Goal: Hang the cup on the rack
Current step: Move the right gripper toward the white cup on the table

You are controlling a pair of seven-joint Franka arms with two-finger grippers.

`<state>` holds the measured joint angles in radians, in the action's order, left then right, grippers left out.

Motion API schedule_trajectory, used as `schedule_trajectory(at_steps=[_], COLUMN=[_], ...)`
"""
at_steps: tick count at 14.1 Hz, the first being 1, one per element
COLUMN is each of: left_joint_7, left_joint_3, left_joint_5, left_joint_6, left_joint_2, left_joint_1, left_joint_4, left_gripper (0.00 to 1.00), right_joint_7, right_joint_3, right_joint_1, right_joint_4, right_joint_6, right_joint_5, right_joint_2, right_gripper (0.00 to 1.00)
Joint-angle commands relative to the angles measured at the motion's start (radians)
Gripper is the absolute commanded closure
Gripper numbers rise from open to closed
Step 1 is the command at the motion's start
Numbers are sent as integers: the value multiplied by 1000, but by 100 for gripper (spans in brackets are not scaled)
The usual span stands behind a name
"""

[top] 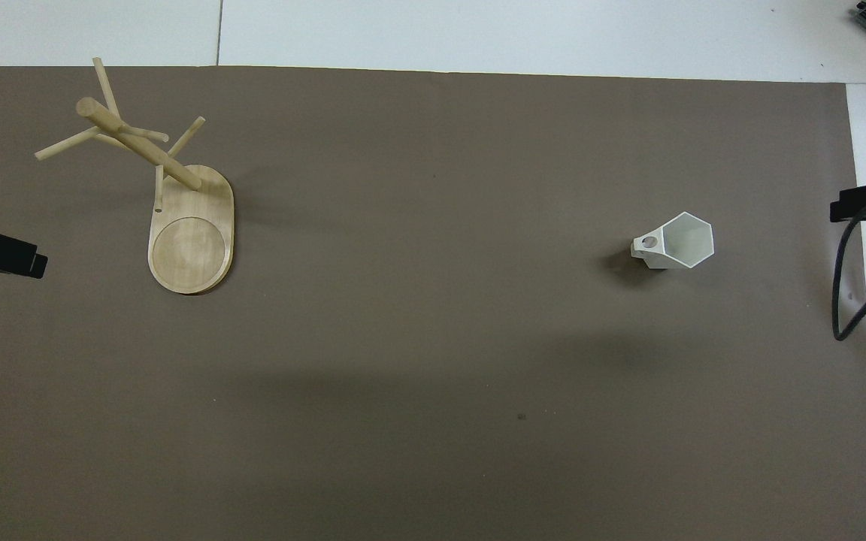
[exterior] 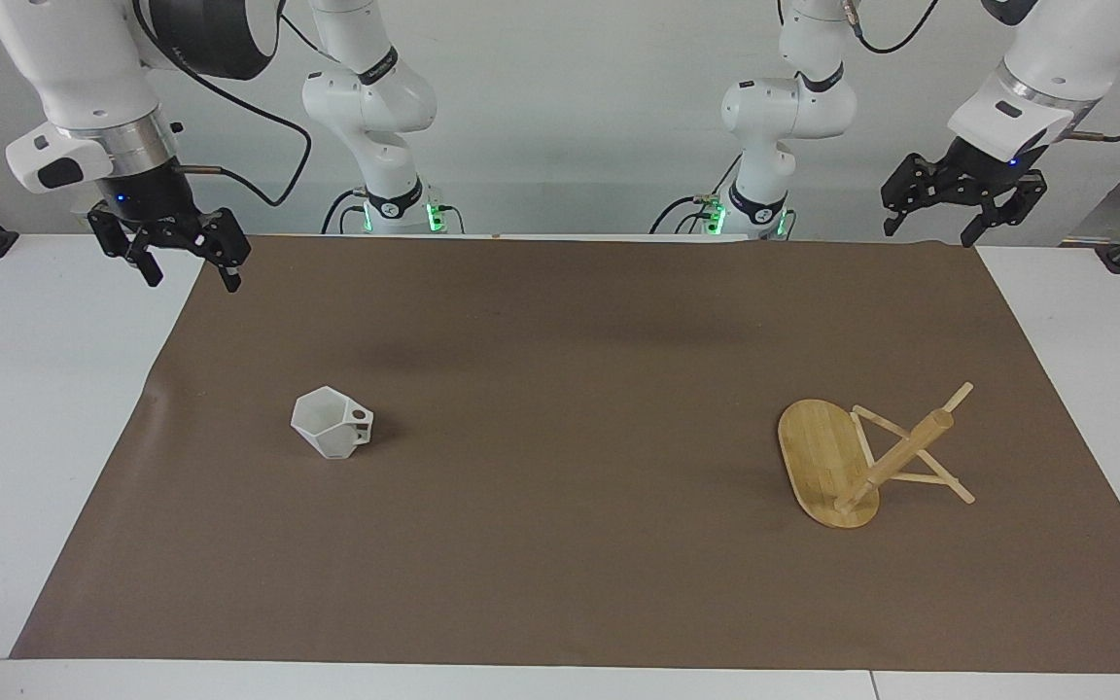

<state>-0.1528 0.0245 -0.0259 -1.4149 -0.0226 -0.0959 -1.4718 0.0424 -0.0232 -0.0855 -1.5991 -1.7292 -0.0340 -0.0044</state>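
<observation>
Even, soft indoor light; both views sharp, no glare.

Diffuse light falls from above on the brown mat [exterior: 560,544], which reads matte. In the overhead view the cup [top: 677,240] throws a small dark shadow toward the frame's lower left, and broad faint shadows band the lower middle. The rack [exterior: 852,462] casts only a thin shadow. Edges stay straight and in focus.

White faceted cup [exterior: 331,425] upright, bamboo rack [exterior: 847,464] well apart
</observation>
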Motion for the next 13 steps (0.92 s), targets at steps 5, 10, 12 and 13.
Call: schedule_trajectory(at_steps=[5, 10, 12, 13], left_joint_7=[6, 6, 6, 6], left_joint_3=[-2, -2, -2, -2], left_joint_5=[11, 11, 11, 11], left_joint_6=[2, 2, 2, 2], left_joint_2=[-27, -27, -27, -27], left_joint_1=[4, 4, 4, 4], left_joint_4=[-30, -30, -30, -30], left_gripper=[0, 0, 0, 0], right_joint_7=[25, 25, 24, 25], right_joint_3=[6, 8, 8, 8], right_joint_1=[-16, -14, -14, -14], right_joint_4=[-44, -228, -281, -294], right_joint_6=[-29, -185, -284, -318], right_joint_5=[17, 17, 17, 17], right_joint_2=[-28, -62, -42, -26], right_gripper=[0, 0, 0, 0])
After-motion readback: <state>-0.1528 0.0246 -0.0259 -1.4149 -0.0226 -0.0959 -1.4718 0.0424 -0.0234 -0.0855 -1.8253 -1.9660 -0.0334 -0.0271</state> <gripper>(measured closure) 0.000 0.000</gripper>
